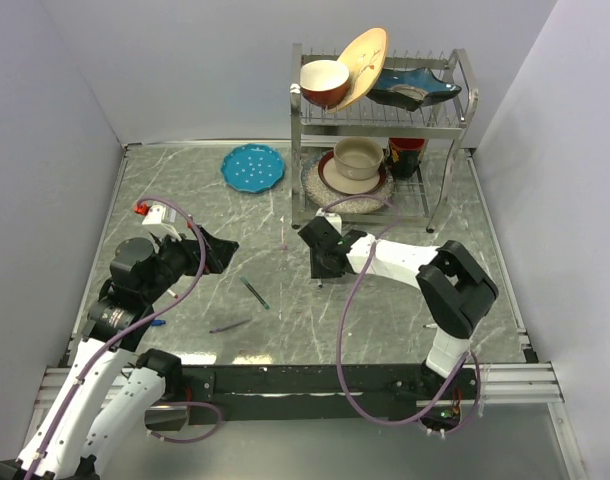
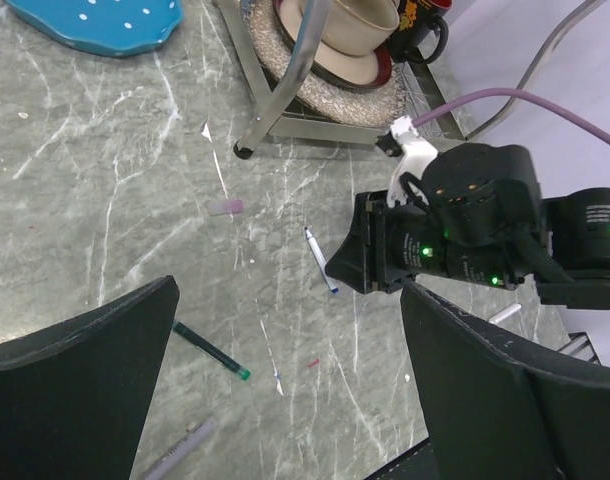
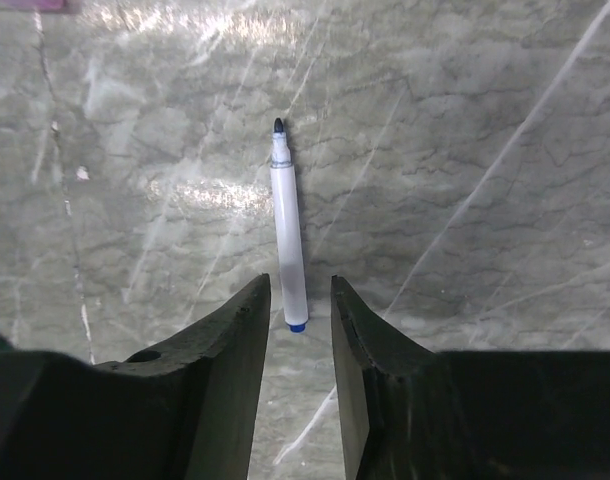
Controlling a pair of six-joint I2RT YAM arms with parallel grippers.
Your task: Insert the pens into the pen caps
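Low centre of the right wrist view, right gripper (image 3: 300, 288) has its fingers a narrow gap apart, straddling the blue tail of a white-barrelled pen (image 3: 287, 235) lying flat on the marble table (image 3: 485, 150), no clear contact. Left gripper (image 2: 290, 290) is spread wide, holding nothing. Dark green pen (image 2: 212, 351) lies lower left of centre in its view, apart from the white-barrelled pen.

Tabletop (image 1: 285, 330): grey-green marble, crossed by white veins. Blue pen (image 3: 288, 240): white barrel, finished with a blue end and a dark tip. Green pen (image 2: 211, 350): coloured dark green throughout. Plate (image 1: 252, 166): teal, dotted with white. Right gripper (image 3: 300, 290): black. Cable (image 2: 495, 92): sheathed in purple.
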